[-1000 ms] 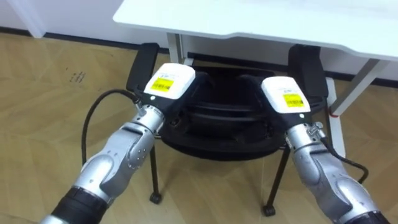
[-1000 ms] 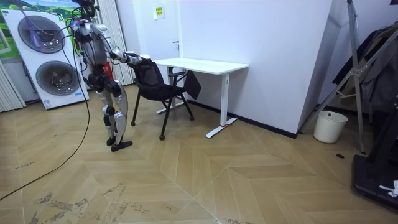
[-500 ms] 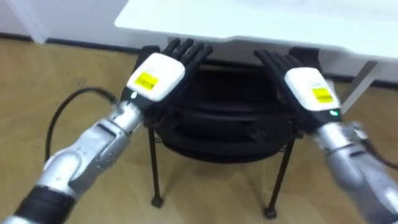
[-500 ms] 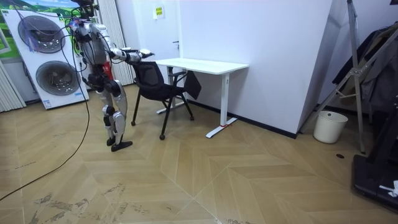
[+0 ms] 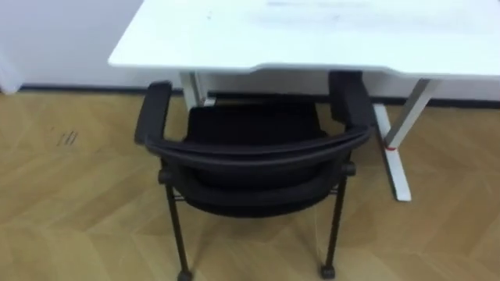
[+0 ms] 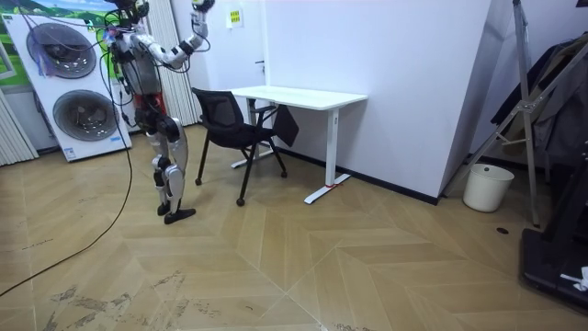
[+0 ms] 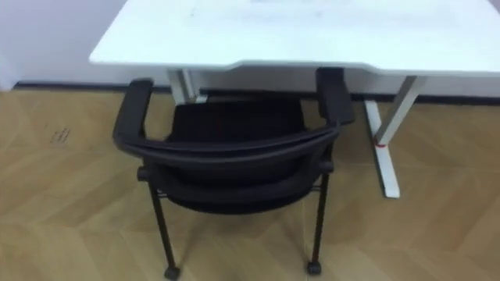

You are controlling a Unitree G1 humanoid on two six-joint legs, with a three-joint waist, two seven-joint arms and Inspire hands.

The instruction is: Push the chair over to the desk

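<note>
A black chair (image 5: 258, 148) with two armrests stands right before me, its backrest toward me and its seat partly under the white desk (image 5: 312, 31). In the room view I stand upright behind the chair (image 6: 225, 119), on the room view's left of the desk (image 6: 299, 95). My arms are raised high, well above the backrest. My right hand (image 6: 200, 7) is up near the wall, apart from the chair, and too small for its fingers to be made out. My left arm lies behind it.
The desk's white leg and foot (image 5: 394, 156) stand to the right of the chair. Stacked washing machines (image 6: 69, 83) are behind me. A white bin (image 6: 487, 187) and a rack (image 6: 542, 110) stand far off at the room view's right. Open wooden floor surrounds the chair.
Both hands left the chair's backrest, opened, and rose up out of the eye views. The head camera's picture has shifted.
</note>
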